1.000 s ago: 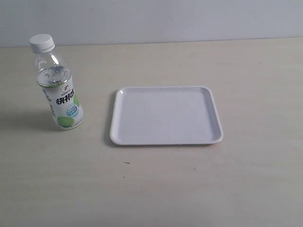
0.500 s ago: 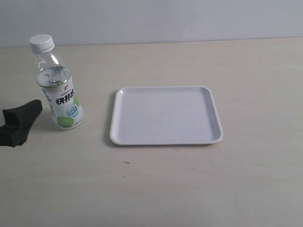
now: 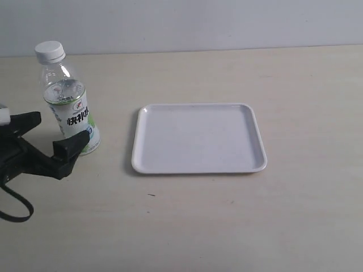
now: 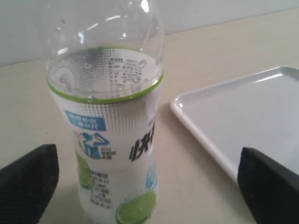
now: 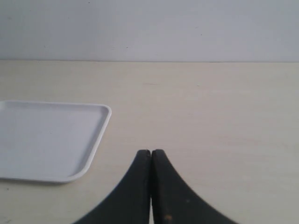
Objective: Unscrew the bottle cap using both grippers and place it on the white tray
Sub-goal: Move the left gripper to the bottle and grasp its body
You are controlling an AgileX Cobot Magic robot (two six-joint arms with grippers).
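Note:
The clear bottle (image 3: 67, 99) with its white-and-green lime label stands upright at the left of the table, and the white ribbed bottle cap (image 3: 50, 51) is on its neck. My left gripper (image 3: 59, 131) is open just short of the bottle's lower half, its black fingers not yet around it. In the left wrist view the bottle (image 4: 112, 93) shows beyond the gap of the left gripper (image 4: 149, 186), apart from both fingers. The white tray (image 3: 198, 137) lies to the right of the bottle. My right gripper (image 5: 150, 153) is shut on nothing, beside the tray (image 5: 46, 140).
A pale wall runs along the table's far edge. The tray's near corner (image 4: 180, 107) lies close beside the bottle. A black cable loop (image 3: 14, 212) hangs under the left arm at the table's left edge.
My left gripper has come in from the left edge and is now just short of the bottle's lower half. The bottle, cap and tray have not moved.

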